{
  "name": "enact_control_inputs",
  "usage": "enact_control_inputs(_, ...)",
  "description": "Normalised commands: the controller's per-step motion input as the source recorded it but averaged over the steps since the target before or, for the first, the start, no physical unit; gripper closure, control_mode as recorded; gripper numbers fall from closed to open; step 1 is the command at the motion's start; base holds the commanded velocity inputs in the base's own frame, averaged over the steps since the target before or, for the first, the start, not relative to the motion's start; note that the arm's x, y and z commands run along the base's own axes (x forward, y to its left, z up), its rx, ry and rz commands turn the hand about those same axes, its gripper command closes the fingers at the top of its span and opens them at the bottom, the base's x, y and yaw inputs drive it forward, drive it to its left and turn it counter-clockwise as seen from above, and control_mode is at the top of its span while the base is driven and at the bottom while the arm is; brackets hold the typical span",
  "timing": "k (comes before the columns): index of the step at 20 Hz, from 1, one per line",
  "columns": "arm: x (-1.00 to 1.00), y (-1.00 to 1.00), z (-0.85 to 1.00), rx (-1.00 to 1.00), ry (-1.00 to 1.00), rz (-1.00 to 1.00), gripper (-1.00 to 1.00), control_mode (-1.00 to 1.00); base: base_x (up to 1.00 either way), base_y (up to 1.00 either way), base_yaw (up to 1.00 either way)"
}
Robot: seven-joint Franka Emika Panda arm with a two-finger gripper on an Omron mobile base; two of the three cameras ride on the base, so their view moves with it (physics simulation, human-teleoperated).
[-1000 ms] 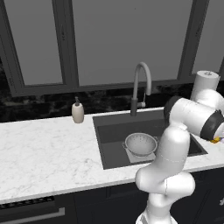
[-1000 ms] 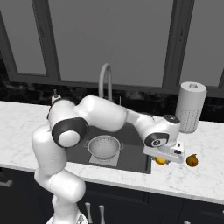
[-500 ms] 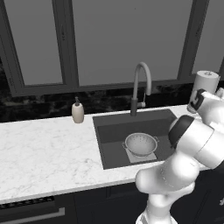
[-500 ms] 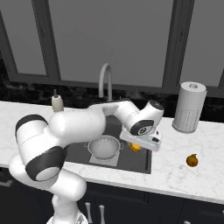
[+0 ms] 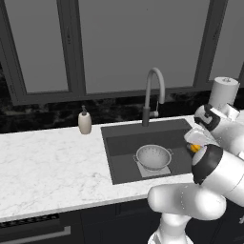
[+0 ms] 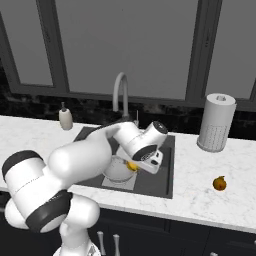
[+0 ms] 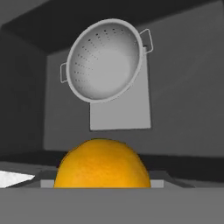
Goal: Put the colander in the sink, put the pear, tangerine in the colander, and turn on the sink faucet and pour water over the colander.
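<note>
From my seat, going left to right: the small beige soap bottle [image 5: 85,122] stands clear on the white marble counter [image 5: 52,167]. In the dark grey rectangular sink [image 5: 125,143] the silver perforated colander [image 5: 153,157] sits upright on the lighter floor square, open to receive fruit. My gripper [image 6: 134,166] hangs over the basin's right part, clenched on the small round orange tangerine [image 7: 102,164]. Farther right, the brownish pear [image 6: 219,183] waits on the counter near the white paper-towel roll [image 6: 216,122].
</note>
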Motion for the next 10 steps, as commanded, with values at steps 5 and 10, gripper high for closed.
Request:
enact_control_inputs(5,0.47,0.53,-0.34,0.08,-0.01,0.00,1.00,-1.00,0.00,0.00,0.00)
enact_control_inputs(10,0.44,0.58,-0.30,0.03,0.00,0.00,1.00,-1.00,0.00,0.00,0.00)
